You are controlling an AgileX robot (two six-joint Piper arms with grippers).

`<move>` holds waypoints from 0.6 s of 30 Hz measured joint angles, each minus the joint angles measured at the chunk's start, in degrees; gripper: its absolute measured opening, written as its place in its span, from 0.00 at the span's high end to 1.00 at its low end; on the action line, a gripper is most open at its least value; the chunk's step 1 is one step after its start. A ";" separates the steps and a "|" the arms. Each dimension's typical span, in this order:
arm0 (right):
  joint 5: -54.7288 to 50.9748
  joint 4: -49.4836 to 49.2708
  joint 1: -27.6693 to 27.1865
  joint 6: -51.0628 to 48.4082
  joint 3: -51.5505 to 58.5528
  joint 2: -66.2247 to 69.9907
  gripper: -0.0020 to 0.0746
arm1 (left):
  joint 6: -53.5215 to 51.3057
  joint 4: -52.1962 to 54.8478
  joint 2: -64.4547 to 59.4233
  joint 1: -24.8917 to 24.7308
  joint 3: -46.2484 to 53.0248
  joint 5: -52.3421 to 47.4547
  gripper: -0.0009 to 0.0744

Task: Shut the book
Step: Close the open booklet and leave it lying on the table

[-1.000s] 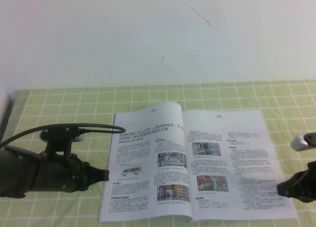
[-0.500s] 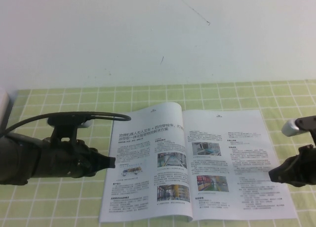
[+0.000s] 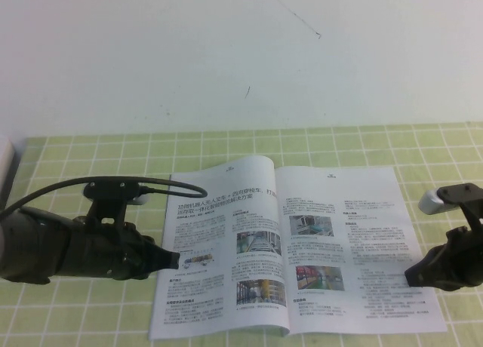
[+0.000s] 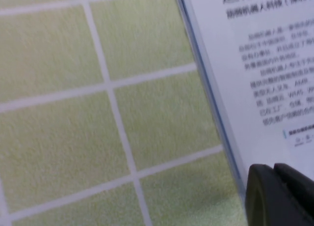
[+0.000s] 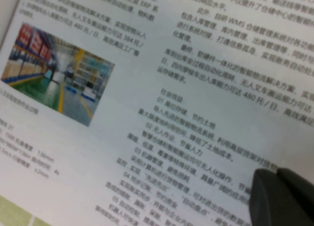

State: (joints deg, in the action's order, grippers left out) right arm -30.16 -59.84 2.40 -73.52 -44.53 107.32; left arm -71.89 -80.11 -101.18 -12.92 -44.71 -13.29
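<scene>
My left gripper (image 3: 172, 259) is pinched closed, the open book (image 3: 324, 234) left page edge at its tip. My right gripper (image 3: 411, 277) is closed too, right page's outer edge under it.

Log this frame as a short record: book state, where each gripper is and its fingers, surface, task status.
book: open, pages up, left page bowed near the spine
left gripper: at the book's left outer edge, tip just over the left page, fingers together
right gripper: over the right page near its outer edge, fingers together
surface: green checked cloth
task status: book not yet closed
</scene>
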 joint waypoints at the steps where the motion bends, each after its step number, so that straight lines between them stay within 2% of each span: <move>1: 0.00 0.00 0.00 0.14 0.00 0.00 0.98 | -0.27 0.00 -0.74 0.00 0.00 -0.26 0.99; 9: -0.24 0.00 0.00 0.34 -0.09 0.22 0.98 | 0.65 -0.90 -2.11 0.00 -0.73 -0.66 0.99; 18: -0.35 0.00 0.00 0.34 -0.09 0.22 0.98 | -2.00 -9.47 -3.05 -1.35 -1.08 -3.83 0.99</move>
State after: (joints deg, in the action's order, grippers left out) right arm -30.51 -59.84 2.40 -73.18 -44.62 107.54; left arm -73.89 -89.59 -104.22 -14.26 -45.78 -17.12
